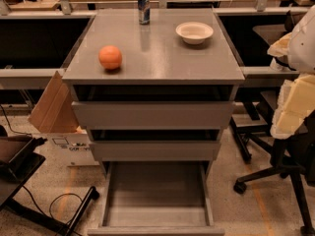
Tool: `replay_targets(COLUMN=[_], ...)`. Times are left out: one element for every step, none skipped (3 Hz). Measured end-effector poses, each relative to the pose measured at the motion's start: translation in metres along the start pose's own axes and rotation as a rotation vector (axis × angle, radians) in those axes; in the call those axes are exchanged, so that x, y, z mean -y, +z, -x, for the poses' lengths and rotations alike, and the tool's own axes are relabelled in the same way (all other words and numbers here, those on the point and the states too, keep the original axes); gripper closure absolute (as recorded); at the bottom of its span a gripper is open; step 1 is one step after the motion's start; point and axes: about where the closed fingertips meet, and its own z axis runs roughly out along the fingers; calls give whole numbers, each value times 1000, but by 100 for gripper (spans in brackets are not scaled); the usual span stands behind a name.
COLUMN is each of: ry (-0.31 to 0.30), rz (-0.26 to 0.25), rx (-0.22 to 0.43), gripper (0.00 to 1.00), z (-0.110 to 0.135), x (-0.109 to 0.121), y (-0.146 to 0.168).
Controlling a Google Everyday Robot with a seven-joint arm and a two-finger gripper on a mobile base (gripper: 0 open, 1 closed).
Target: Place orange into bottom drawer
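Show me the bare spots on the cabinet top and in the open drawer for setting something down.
The bottom drawer floor is bare wall to wall. On the cabinet top, the front strip beside the orange is free, and so is the middle between orange and bowl. The back is tighter, with the can and bowl. The gripper hangs off the cabinet's side.

The light is warm and rather dim, and it comes from above. The grey cabinet top (152,58) carries a soft glare and a faint reflection of the can (143,6). The orange (110,57) throws a small shadow at its base. At the right edge the gripper (290,90) looks pale and bright.
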Motion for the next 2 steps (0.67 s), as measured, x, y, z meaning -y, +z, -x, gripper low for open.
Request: replay_targets(ry=[-6,-68], rz=[-4,-32], rx=[13,138], gripper=[0,0], z=[5,51], x=[4,45], y=[1,11])
